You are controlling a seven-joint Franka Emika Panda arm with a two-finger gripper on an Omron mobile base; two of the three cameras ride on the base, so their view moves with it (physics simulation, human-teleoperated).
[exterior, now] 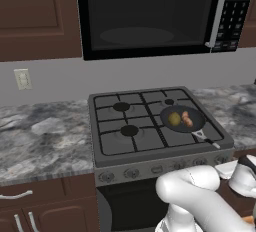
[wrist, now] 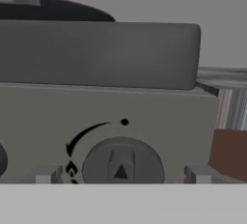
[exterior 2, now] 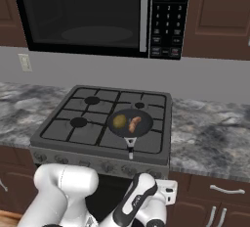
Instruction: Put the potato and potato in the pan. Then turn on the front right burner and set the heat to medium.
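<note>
Pan holds round potato beside elongated potato; claw fingers spread apart around stove knob.

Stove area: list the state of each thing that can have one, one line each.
Pan: on the front right burner, both potatoes inside.
Round potato: in the pan.
Elongated potato: in the pan, beside the round one.
Burner knob: untouched.
Microwave: door closed.
Hand: open, fingers either side of the knob.

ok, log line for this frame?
stage: knob approach | potatoes: both in pan, front right burner | gripper: open, straddling stove knob | knob pointer: up, at off dot
</note>
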